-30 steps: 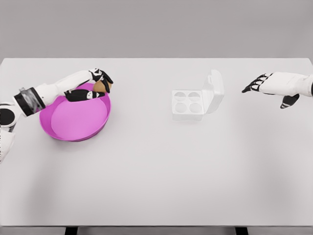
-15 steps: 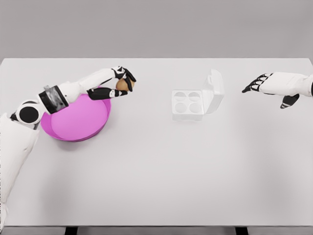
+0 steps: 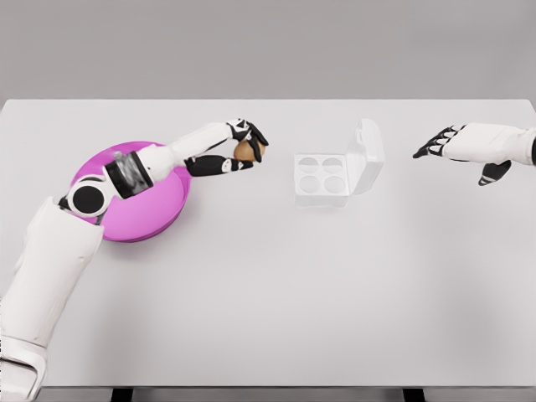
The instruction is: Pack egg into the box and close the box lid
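Brown and small, the egg (image 3: 246,151) sits inside my left hand (image 3: 237,148), with my dark fingers (image 3: 255,134) curled over its top and my thumb pressing in from below, so the hand is closed around it and only part of the shell shows at the 3 o'clock side of the grasp. My left arm reaches out from the lower left corner, crossing over the pink bowl (image 3: 159,205), which lies on the white surface (image 3: 268,293) at the 8 o'clock side of the hand; the hand itself is past the bowl's rim, above bare surface. At 3 o'clock from the egg, near but clearly apart from it, stands the clear box (image 3: 322,177) with four round cups, all of them showing the same pale colour as the tray. Its lid (image 3: 367,156) is up, tilted back on the side at 3 o'clock, away from my left hand. The egg is thus between the bowl and the box, a little nearer the box's 9 o'clock edge, and held off the surface. My right hand (image 3: 444,144) hangs at the far 3 o'clock side, well apart from the lid, fingers loosely spread and pointing toward 9 o'clock, gripping nothing.
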`<act>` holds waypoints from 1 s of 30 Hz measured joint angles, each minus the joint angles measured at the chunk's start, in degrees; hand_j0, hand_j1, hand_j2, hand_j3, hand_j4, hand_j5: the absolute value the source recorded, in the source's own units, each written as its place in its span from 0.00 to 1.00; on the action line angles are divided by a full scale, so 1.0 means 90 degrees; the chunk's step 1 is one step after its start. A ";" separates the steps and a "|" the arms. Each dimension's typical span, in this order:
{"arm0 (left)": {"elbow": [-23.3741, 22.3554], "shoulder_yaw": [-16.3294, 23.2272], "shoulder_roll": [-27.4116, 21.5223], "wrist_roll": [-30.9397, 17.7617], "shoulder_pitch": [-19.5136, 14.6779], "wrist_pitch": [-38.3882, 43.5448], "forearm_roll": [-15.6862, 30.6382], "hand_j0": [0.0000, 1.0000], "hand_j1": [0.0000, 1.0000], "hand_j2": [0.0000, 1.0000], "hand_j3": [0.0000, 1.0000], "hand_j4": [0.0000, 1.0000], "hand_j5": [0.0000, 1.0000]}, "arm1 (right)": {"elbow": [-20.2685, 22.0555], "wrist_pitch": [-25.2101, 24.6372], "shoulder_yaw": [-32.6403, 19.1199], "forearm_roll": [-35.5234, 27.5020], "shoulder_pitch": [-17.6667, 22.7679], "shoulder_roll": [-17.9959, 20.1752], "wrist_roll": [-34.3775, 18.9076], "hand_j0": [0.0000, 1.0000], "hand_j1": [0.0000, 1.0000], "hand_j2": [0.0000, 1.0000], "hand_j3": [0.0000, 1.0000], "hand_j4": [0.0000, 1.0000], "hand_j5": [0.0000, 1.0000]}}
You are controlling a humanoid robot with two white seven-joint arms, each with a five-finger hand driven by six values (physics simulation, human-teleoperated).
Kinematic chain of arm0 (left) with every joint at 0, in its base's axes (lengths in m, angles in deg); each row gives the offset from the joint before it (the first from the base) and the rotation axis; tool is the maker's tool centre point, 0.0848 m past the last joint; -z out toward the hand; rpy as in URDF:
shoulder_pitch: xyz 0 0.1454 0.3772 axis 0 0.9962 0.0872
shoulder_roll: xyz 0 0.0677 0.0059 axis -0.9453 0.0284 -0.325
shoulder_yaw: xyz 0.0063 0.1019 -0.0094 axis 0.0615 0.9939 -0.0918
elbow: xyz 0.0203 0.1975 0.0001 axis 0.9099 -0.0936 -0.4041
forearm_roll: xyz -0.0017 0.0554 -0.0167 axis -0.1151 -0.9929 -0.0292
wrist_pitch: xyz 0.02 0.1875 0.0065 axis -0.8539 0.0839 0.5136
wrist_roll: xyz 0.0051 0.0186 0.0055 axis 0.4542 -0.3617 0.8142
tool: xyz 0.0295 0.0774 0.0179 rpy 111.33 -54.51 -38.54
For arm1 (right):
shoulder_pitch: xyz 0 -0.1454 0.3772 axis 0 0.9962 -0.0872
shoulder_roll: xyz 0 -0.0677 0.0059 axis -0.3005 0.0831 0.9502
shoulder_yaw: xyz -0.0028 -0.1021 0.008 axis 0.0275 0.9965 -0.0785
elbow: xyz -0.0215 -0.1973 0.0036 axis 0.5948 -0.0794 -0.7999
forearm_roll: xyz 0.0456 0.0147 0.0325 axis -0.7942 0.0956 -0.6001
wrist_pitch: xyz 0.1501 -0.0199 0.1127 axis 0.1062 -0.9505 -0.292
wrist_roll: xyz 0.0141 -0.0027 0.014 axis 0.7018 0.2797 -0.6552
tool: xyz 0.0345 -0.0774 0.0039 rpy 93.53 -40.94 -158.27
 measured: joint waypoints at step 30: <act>-0.0964 0.0005 0.1219 -0.0001 -0.0283 0.0001 -0.0416 0.40 0.40 0.40 0.40 0.40 0.40 | -0.0001 0.0000 0.0000 -0.0003 0.0010 -0.0014 0.0000 1.00 1.00 1.00 1.00 1.00 1.00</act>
